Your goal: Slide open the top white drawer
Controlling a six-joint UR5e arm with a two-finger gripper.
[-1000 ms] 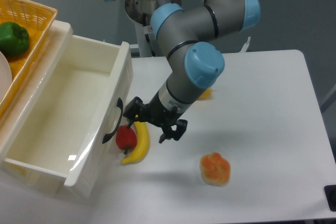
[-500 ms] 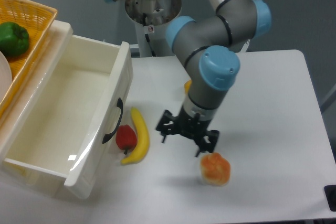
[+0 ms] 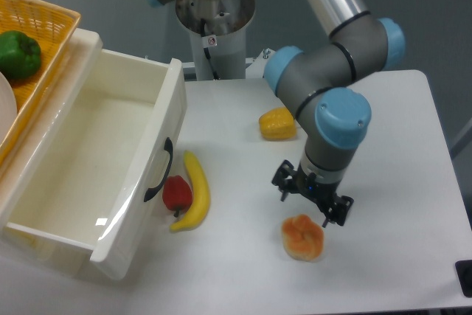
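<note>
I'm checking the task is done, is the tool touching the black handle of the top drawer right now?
No, the tool hangs open above the orange pastry, well apart from the top white drawer and its black handle.

drawer (image 3: pixel 88 175): glossy cream-white plastic | handle (image 3: pixel 158 170): black, smooth | basket (image 3: pixel 46 20): yellow woven wicker | table (image 3: pixel 383 138): matt white | arm (image 3: pixel 324 5): brushed metal, blue plastic caps

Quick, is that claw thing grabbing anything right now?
Gripper: open, holding nothing, hovering just above the orange pastry.
</note>
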